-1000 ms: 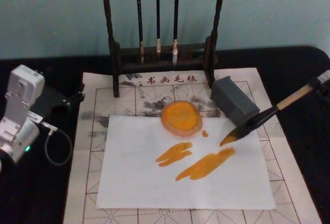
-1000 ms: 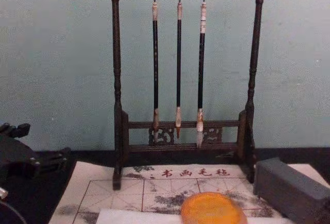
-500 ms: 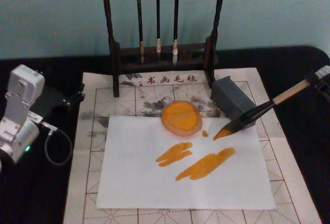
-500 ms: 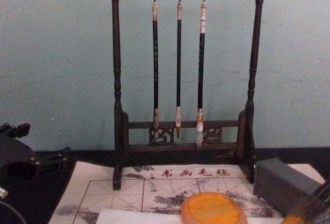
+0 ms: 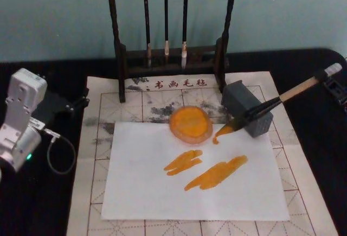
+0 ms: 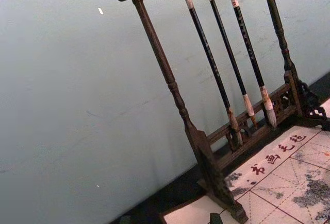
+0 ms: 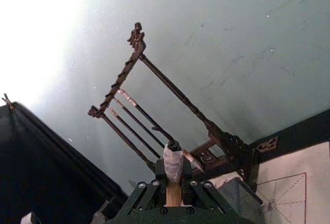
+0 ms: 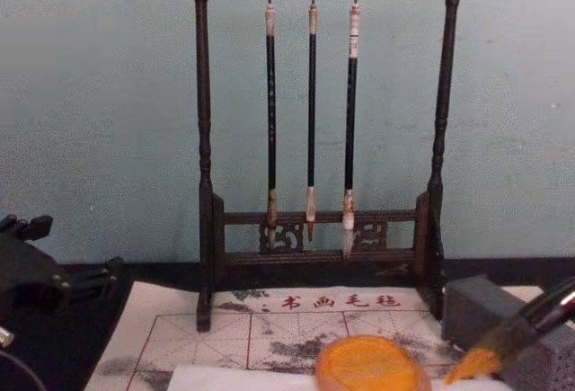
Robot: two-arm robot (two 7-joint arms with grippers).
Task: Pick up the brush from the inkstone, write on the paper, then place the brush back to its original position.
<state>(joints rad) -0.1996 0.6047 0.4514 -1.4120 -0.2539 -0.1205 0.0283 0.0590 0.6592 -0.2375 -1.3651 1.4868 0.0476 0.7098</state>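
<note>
Black table (image 5: 38, 209), teal wall (image 5: 54, 13) — two orange strokes mark the paper (image 5: 162, 192), and the brush (image 5: 274, 101) hangs low by the grey block (image 5: 246, 108).
Left arm (image 5: 21, 116) sits parked at the table's left side. Right of the orange dish (image 5: 190, 123), the brush slants across the block, its orange-laden tip just beside the dish at the paper's top edge — whether touching, hard to tell. The right gripper (image 7: 174, 193) is clamped tight on the handle's far end. Held so far back, the brush could swing or roll off the block on release, and the wet tip could drip on or smear the sheet.
</note>
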